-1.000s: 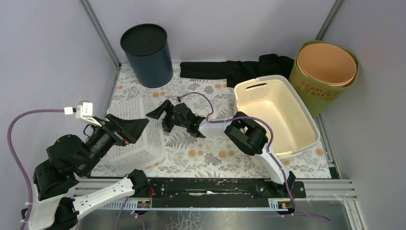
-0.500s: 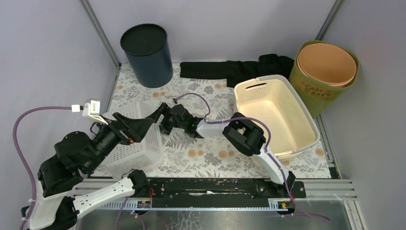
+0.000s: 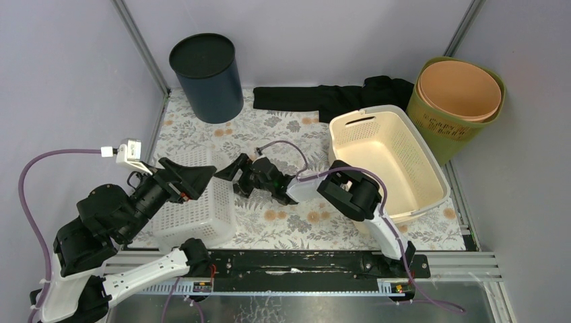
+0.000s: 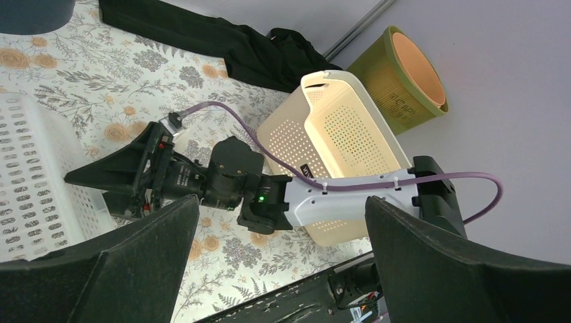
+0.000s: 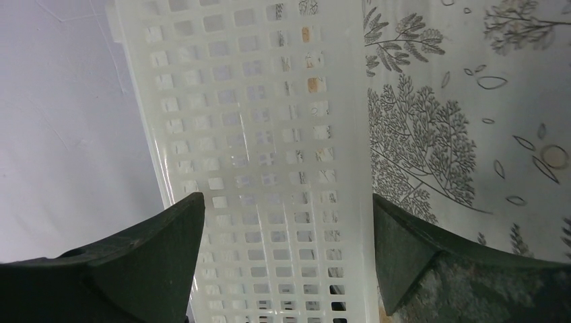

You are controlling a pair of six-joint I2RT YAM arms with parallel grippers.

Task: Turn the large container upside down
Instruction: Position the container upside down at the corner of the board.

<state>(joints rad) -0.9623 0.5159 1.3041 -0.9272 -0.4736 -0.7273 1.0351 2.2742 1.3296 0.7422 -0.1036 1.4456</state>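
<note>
The left arm (image 3: 111, 217) rises from its base at the near left and bends forward, wrist aimed to the right. The left claw (image 3: 205, 178) is spread fully wide. The right arm (image 3: 384, 232) climbs from its base, folds at the elbow and stretches its white forearm leftward. The right claw (image 3: 227, 183) also stands wide open, its tips facing the left claw and well below it.

White links (image 3: 145, 272) meet black joints (image 3: 350, 192). Purple cables (image 4: 444, 177) trail behind the left end effector (image 3: 200, 179) and right end effector (image 3: 227, 182).
</note>
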